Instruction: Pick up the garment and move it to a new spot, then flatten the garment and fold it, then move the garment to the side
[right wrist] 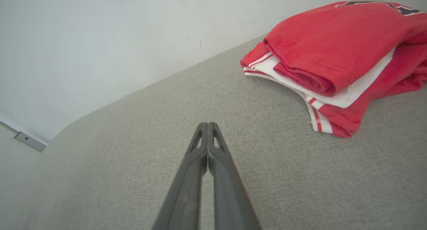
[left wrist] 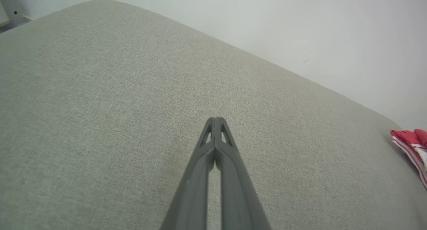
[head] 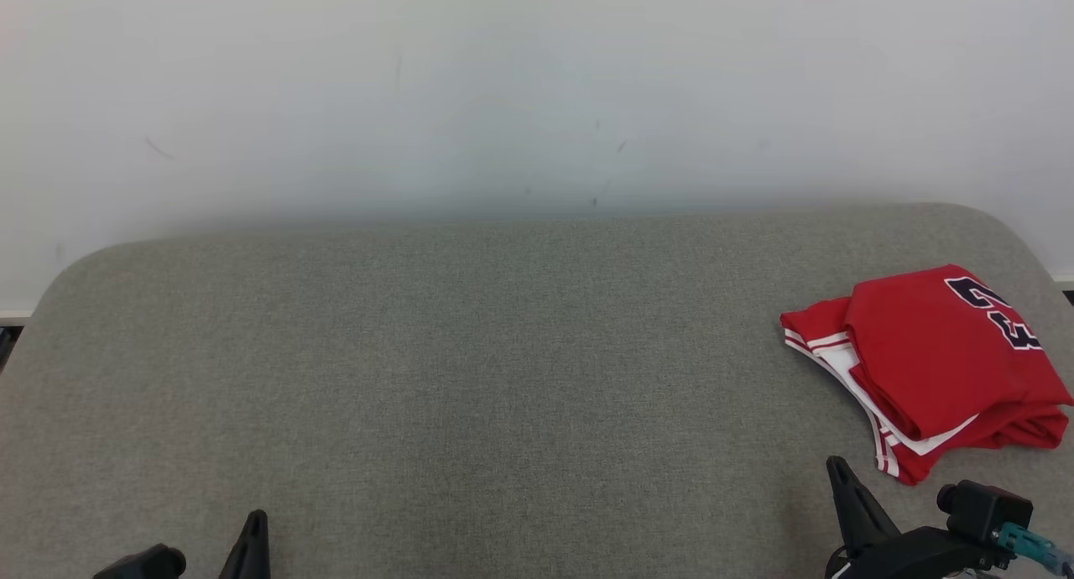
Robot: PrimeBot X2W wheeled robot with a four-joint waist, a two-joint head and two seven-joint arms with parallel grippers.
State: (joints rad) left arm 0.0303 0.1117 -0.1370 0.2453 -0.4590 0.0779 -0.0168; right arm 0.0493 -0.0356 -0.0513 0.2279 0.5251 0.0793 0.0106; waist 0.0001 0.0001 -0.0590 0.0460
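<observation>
The garment [head: 931, 365] is a red jersey with white trim and dark numerals, lying folded in a compact stack at the right end of the grey cushioned surface [head: 470, 369]. It also appears in the right wrist view [right wrist: 330, 53] and, as a red edge, in the left wrist view [left wrist: 412, 145]. My right gripper [head: 837, 470] sits low at the lower right, just in front and left of the garment, apart from it, shut and empty [right wrist: 207, 125]. My left gripper [head: 256, 520] rests at the lower left, far from the garment, shut with nothing in it [left wrist: 216, 119].
A pale wall [head: 537, 92] rises right behind the surface's back edge. The surface has rounded corners at both ends; the garment lies close to its right edge. Wide bare fabric stretches from the middle to the left.
</observation>
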